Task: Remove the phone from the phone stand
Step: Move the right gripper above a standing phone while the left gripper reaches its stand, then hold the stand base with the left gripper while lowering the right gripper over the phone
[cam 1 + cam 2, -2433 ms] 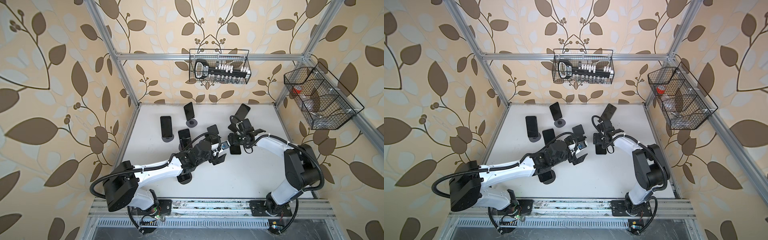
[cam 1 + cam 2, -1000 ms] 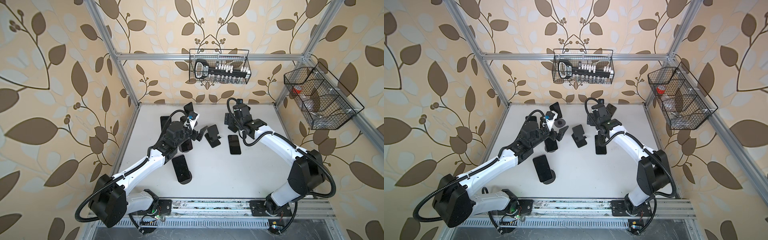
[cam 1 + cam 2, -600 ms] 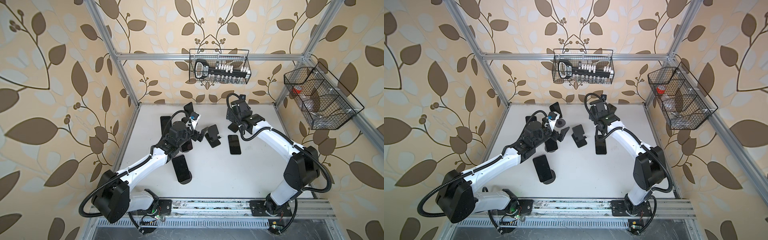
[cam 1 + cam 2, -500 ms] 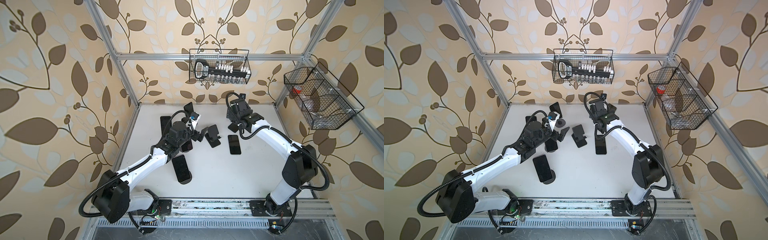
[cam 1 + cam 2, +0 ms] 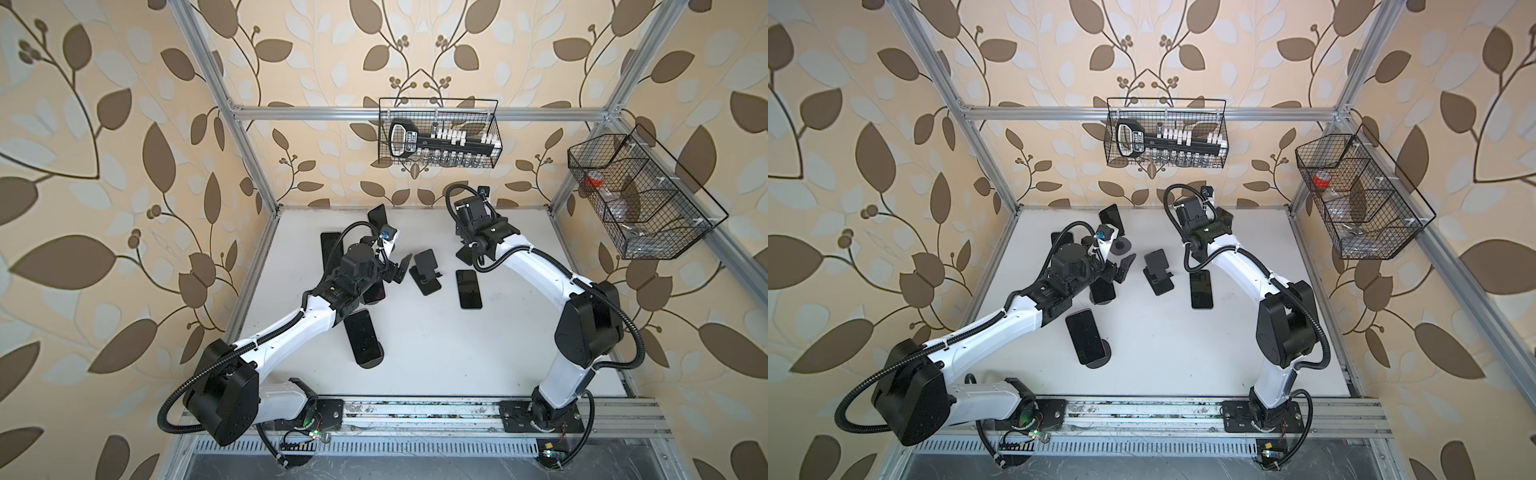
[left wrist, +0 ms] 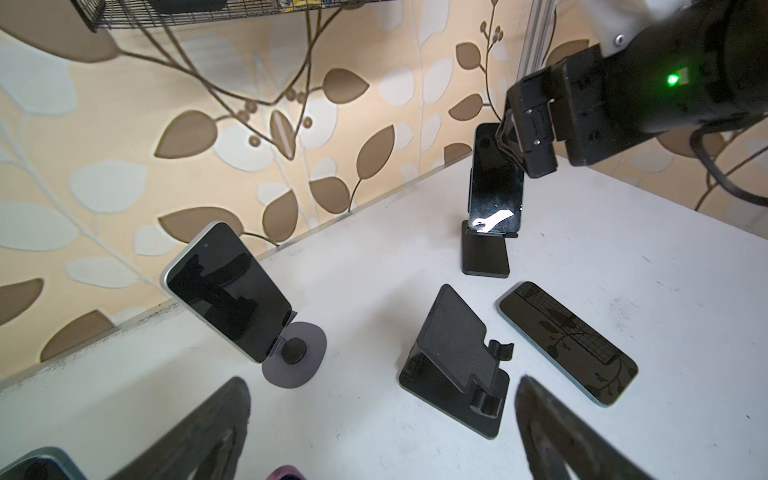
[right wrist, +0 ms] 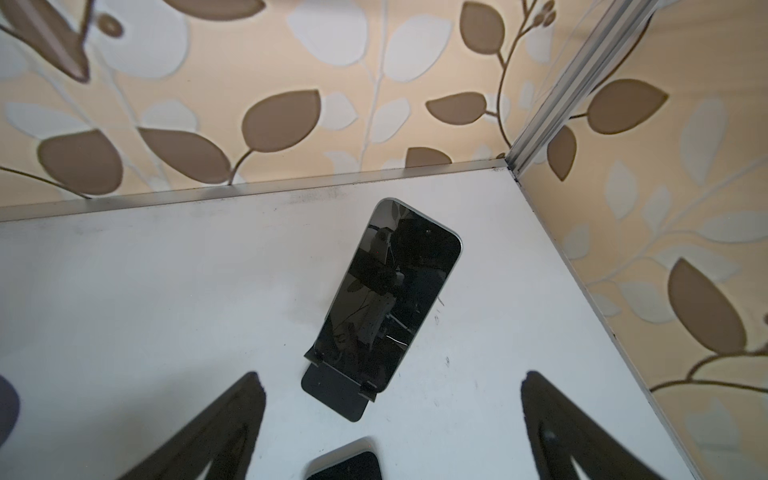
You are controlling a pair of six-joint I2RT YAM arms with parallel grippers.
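With one phone (image 5: 469, 289) laid flat on the desk (image 5: 436, 357), we brought our released right hand (image 7: 392, 382) before the next propped phone (image 7: 395, 286), left hand (image 6: 382, 384) also released.

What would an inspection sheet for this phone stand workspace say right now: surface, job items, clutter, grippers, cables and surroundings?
Surface: white table, faint scuff marks.
Job's things: back-right phone leans on its stand. An empty stand sits mid-table with a flat phone beside it. More phones are propped at the left, such as the front phone.
Clutter: nothing seen.
Grippers: left gripper open, empty, near the empty stand. Right gripper open, empty, facing the back-right phone without gripping it.
Cables: black hose loops off the right arm's elbow, clear of the phones.
Surroundings: back basket and side basket hang on leaf-patterned walls.
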